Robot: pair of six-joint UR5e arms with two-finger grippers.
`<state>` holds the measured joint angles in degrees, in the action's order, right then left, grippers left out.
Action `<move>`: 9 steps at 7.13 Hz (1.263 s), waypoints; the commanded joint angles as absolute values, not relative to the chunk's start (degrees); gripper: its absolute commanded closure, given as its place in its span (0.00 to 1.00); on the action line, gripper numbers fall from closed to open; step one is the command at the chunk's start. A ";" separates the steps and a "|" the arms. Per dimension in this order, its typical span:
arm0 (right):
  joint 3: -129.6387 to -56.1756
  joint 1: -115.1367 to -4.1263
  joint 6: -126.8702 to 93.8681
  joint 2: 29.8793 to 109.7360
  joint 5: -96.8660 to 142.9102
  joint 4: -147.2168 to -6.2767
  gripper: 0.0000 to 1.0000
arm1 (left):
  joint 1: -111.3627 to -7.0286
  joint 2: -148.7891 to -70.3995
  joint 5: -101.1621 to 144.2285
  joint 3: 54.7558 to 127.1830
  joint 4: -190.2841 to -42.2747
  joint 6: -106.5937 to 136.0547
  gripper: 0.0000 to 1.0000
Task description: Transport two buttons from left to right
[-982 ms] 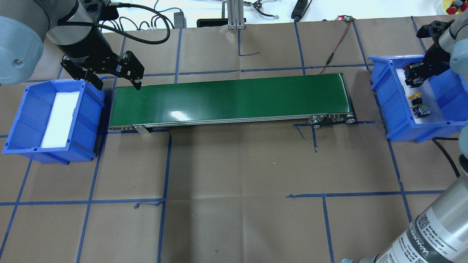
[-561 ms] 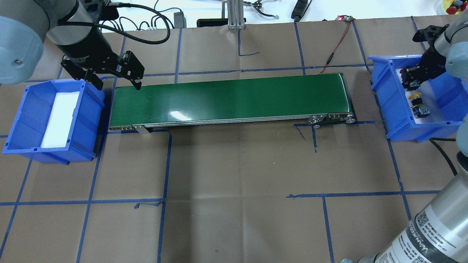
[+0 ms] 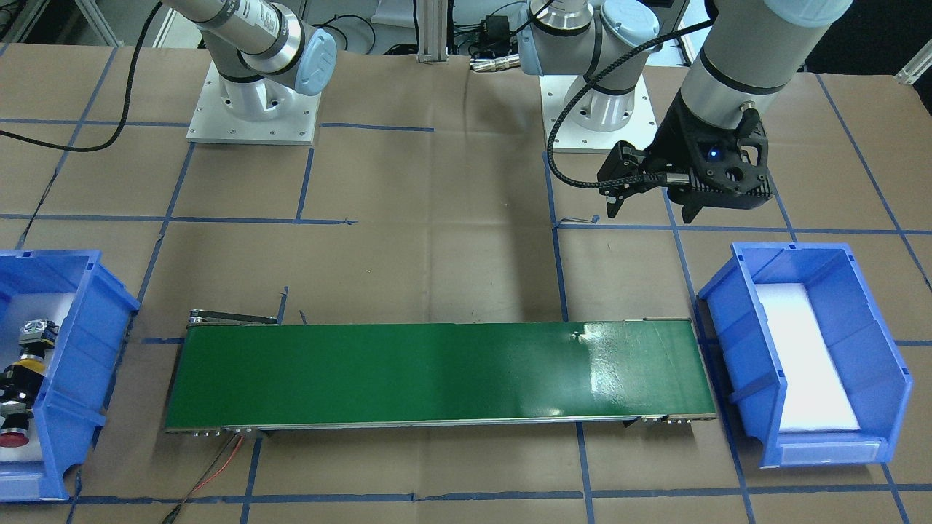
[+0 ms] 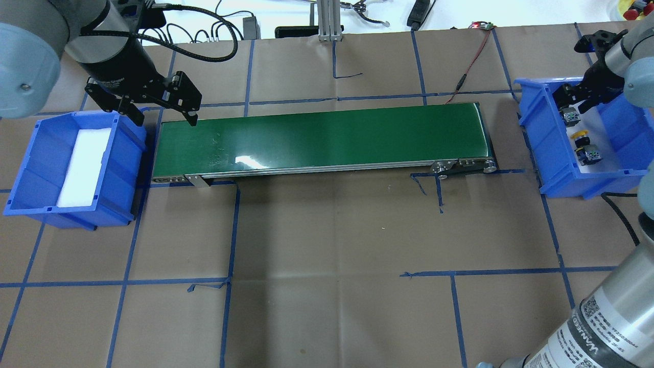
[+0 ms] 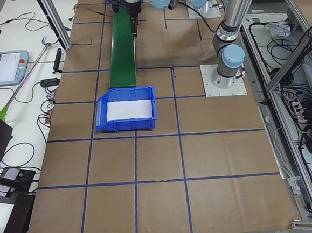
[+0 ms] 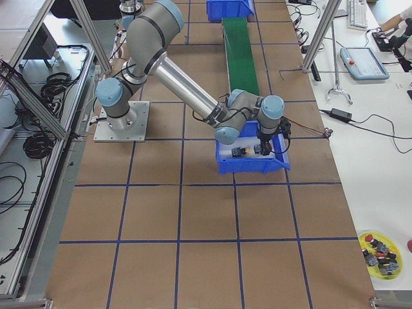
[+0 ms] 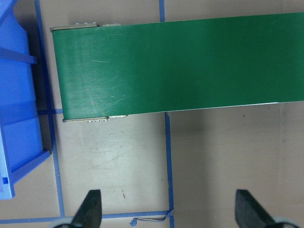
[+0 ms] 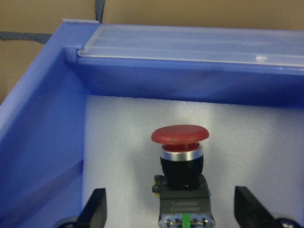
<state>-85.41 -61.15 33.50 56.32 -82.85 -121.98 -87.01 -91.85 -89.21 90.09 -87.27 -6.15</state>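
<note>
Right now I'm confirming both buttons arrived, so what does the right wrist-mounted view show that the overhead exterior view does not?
Only the wrist view shows the red button with its red cap, lying on the white foam between the right arm's open fingers, not gripped. Only the overhead shows the yellow button beside it, the green conveyor, the left bin and the open left gripper. Both show the right bin, its foam and the red button's body.
</note>
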 commanded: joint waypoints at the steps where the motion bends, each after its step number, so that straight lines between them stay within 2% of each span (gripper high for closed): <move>1: -83.95 -61.00 33.66 57.12 -82.88 -121.38 0.01 | -87.01 -91.85 -89.21 90.09 -87.28 -6.15 0.01; 3: -82.62 -61.08 33.40 60.27 -83.67 -118.41 0.01 | -87.01 -91.85 -89.21 90.09 -87.28 -6.15 0.00; 5: -82.18 -61.96 30.00 69.82 -83.15 -110.86 0.00 | -87.01 -91.76 -89.21 90.09 -87.28 -6.15 0.01; 7: -85.32 -65.89 29.35 80.10 -82.97 -106.64 0.00 | -87.01 -91.76 -89.21 90.09 -87.28 -6.15 0.01; 9: -89.72 -74.31 25.35 86.46 -83.75 -104.59 0.00 | -87.01 -91.76 -89.21 90.09 -87.28 -6.06 0.01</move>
<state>-87.24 -69.38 28.21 82.39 -83.22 -105.53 -87.01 -91.80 -89.21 90.09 -87.27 -6.10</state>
